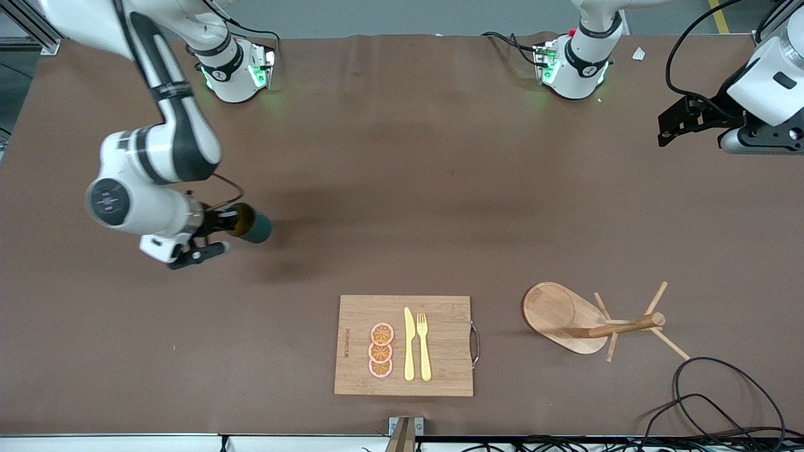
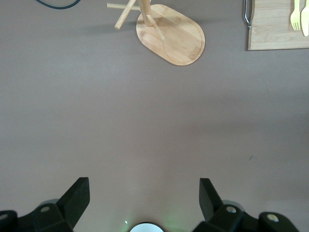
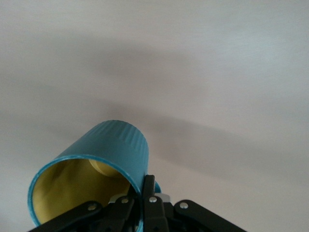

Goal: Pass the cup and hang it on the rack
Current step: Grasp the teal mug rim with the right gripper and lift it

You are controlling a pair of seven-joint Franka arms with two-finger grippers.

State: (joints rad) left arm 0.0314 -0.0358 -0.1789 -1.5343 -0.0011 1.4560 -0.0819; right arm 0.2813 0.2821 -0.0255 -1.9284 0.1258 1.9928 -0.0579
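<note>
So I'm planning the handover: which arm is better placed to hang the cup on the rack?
The left. Its open claw waits at the rack's end of the table. The right claw holds the cup by its rim at the right arm's end.

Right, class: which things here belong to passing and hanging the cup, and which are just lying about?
Belong to the job:
cup, tilted, gripped at its rim by right gripper
rack
left gripper, open, waiting

Lying about:
cutting board
orange slices
knife
fork
cables
</note>
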